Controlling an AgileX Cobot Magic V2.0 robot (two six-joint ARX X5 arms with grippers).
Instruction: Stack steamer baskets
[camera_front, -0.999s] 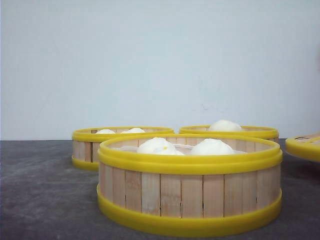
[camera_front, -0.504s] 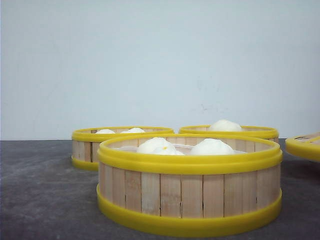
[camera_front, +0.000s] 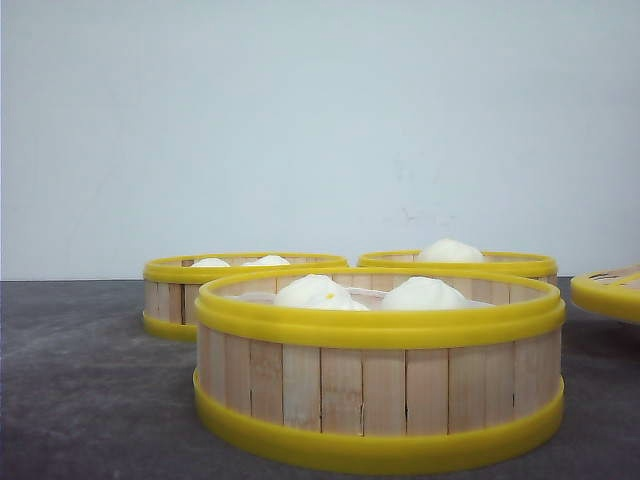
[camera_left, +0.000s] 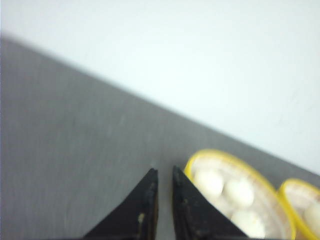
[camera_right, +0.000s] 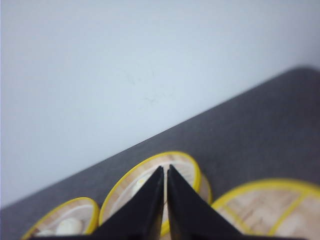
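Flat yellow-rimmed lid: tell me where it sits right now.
In the front view the flat yellow-rimmed lid is cut off by the right edge, on the dark grey table, right of the nearest slatted wooden steamer basket and the far right basket.

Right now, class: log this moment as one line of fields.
baskets: three, unstacked, buns inside, near basket | lid: right edge, on table | left tool: shut, empty | right tool: shut, empty

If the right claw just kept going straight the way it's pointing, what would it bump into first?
Most likely a steamer basket. In the right wrist view the right gripper, fingers nearly together, has its tips lined up over that basket's yellow rim. Depth is unclear, so it might pass above it.
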